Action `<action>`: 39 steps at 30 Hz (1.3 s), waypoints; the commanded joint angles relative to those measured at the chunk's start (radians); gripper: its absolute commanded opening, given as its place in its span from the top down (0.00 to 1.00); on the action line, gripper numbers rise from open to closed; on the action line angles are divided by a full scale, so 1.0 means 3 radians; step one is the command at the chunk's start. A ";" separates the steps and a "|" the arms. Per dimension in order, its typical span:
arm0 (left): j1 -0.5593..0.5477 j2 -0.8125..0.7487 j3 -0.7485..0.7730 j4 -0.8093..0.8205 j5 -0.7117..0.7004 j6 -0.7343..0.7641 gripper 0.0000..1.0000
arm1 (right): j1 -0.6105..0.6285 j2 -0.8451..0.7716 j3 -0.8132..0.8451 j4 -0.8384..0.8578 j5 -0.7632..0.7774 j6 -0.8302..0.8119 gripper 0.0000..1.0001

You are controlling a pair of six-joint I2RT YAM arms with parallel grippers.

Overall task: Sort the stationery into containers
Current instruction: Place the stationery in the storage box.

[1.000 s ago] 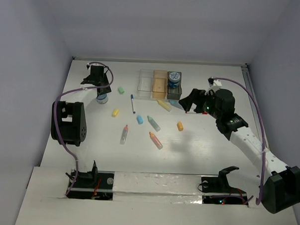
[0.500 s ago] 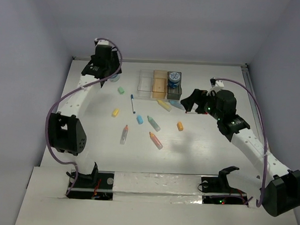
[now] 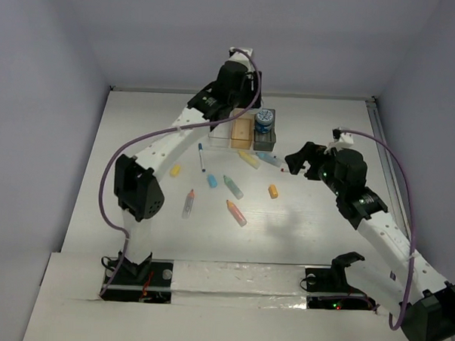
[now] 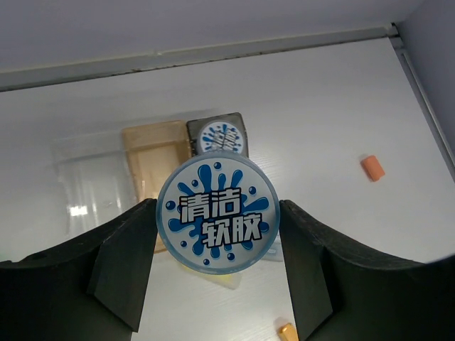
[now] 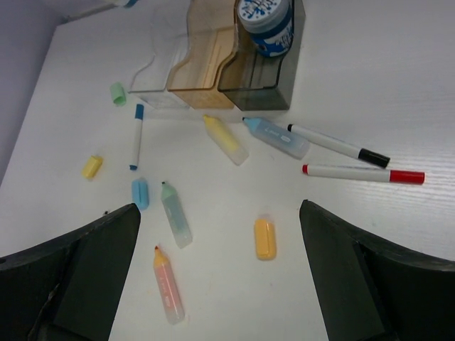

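Only the left wrist view shows the left tool [image 4: 217,231] clamping a blue-white jar [image 4: 217,213]; the right tool [image 5: 219,213] gapes wide

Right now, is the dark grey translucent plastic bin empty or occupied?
Occupied. The dark grey bin holds one round blue-white jar, whose top stands above the rim in the right wrist view.

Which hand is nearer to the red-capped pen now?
Right. The right hand hovers close by the red-capped pen; the left hand is away over the containers, holding a round jar.
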 commanded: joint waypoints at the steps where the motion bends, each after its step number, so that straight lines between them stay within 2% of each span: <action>1: -0.0133 0.0233 0.0320 0.0268 0.0052 -0.0015 0.84 | 0.0010 -0.0096 -0.0082 -0.0110 0.0073 0.0036 0.00; 9: -0.0281 0.0811 0.0826 0.0305 0.0164 -0.0040 0.84 | 0.0010 -0.0316 -0.0159 -0.0243 0.0068 0.0005 0.00; 20: -0.0281 0.1057 0.0714 0.0310 -0.0188 0.0026 0.85 | 0.0010 -0.0295 -0.0210 -0.0212 -0.0060 -0.0005 0.00; 29: -0.0312 0.1215 0.0739 0.0279 -0.0286 0.0092 0.85 | 0.0010 -0.0234 -0.0200 -0.0207 -0.0141 -0.0031 0.00; 35: -0.0312 0.1343 0.0877 0.0162 -0.0280 0.0149 0.79 | 0.0010 -0.0249 -0.0200 -0.0202 -0.0152 -0.0031 0.00; 39: -0.0312 0.1369 0.0888 0.0151 -0.0296 0.0154 0.71 | 0.0010 -0.0239 -0.0180 -0.0212 -0.0157 -0.0041 0.00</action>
